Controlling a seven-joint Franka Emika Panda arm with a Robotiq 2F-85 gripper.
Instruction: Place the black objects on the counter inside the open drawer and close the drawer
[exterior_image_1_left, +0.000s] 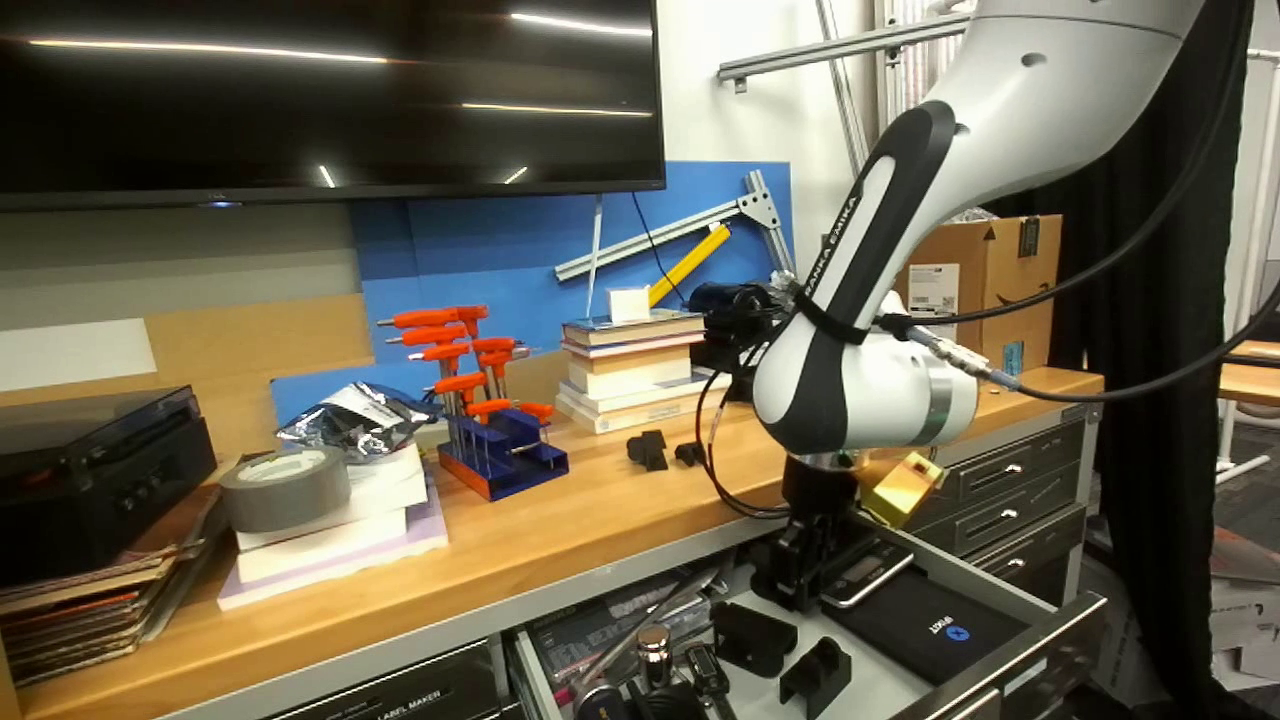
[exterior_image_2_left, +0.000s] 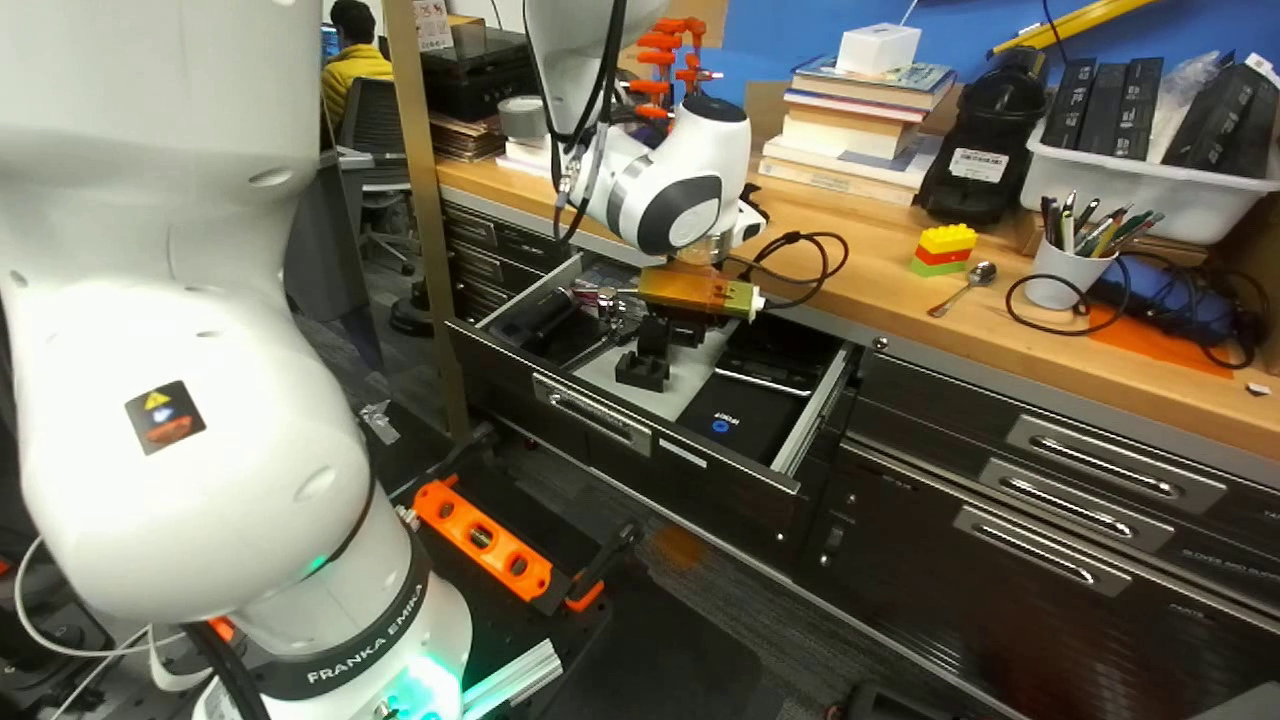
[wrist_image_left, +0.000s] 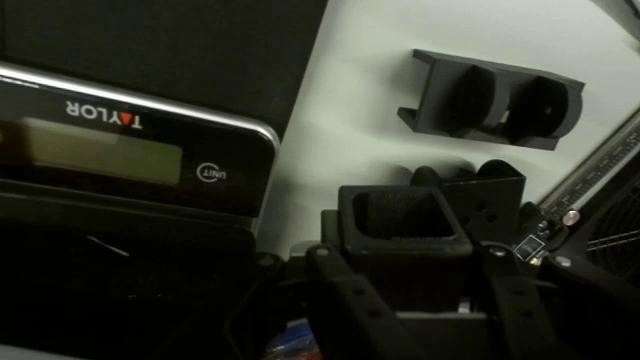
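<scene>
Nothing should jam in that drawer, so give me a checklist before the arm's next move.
1. Drawer open: ok.
2. Black block held firmly by the gripper: cannot tell.
3. Block clear of the nearby bracket: cannot tell, they overlap in the wrist view.
4. Counter cleared of small black pieces: not ok, two lie near the books.
5. Gripper clear for closing: not ok, it is inside the drawer.

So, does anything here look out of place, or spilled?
Nothing looks spilled that I can see. One mild oddity, in an exterior view: a metal spoon lies on the wooden counter beside toy bricks, seemingly strange company for the books and cup of pens.
</scene>
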